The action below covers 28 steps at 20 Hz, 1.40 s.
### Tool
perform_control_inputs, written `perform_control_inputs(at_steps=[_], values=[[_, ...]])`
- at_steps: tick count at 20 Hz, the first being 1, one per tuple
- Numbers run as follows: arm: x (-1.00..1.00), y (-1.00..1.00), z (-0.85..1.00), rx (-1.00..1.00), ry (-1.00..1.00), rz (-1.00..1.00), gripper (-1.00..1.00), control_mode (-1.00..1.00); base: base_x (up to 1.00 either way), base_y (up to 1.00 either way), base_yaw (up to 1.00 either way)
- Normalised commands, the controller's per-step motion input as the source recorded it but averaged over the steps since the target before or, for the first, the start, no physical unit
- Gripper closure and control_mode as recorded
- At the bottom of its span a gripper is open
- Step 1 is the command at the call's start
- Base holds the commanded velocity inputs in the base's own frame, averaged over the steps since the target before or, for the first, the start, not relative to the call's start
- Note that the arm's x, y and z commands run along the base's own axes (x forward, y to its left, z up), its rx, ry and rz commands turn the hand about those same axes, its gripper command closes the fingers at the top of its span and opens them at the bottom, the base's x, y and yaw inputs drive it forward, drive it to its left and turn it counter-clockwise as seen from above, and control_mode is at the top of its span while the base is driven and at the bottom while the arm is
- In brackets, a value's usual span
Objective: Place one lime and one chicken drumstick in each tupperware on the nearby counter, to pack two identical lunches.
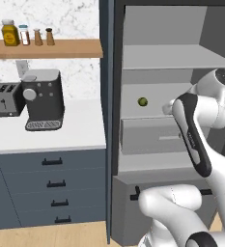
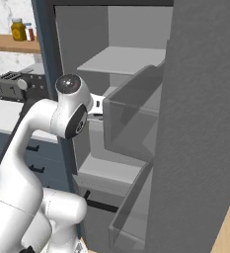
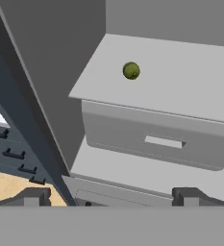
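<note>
The gripper (image 3: 111, 194) is wide open and holds nothing, and the round lime (image 3: 131, 70) at 12 o'clock on the fridge shelf (image 3: 190, 81) could roll away if bumped.

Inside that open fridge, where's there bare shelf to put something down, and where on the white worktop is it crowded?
The shelf holding the lime is bare to the lime's right, above the drawer. The counter is free in front of and right of the coffee machine; its back left is crowded by that and the toaster.
</note>
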Motion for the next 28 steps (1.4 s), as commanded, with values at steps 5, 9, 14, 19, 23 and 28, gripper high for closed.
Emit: perform_control_inputs(at_steps=[5, 9, 14, 19, 23, 28], values=[[0.01, 0.0, 0.0, -0.02, 0.0, 0.0, -1.0, -1.0, 0.0, 0.0, 0.0], [0.38, 0.0, -0.16, -0.07, 0.0, 0.0, -1.0, -1.0, 0.0, 0.0, 0.0], [0.35, 0.0, -0.12, -0.01, 0.0, 0.0, -1.0, -1.0, 0.0, 0.0, 0.0], [0.26, -0.1, -0.02, 0.02, 0.0, 0.0, -1.0, -1.0, 0.0, 0.0, 0.0], [0.61, 0.0, -0.09, 0.0, 0.0, 0.0, -1.0, -1.0, 0.0, 0.0, 0.0], [0.6, 0.0, -0.28, 0.0, 0.01, 0.0, -1.0, -1.0, 0.0, 0.0, 0.0]])
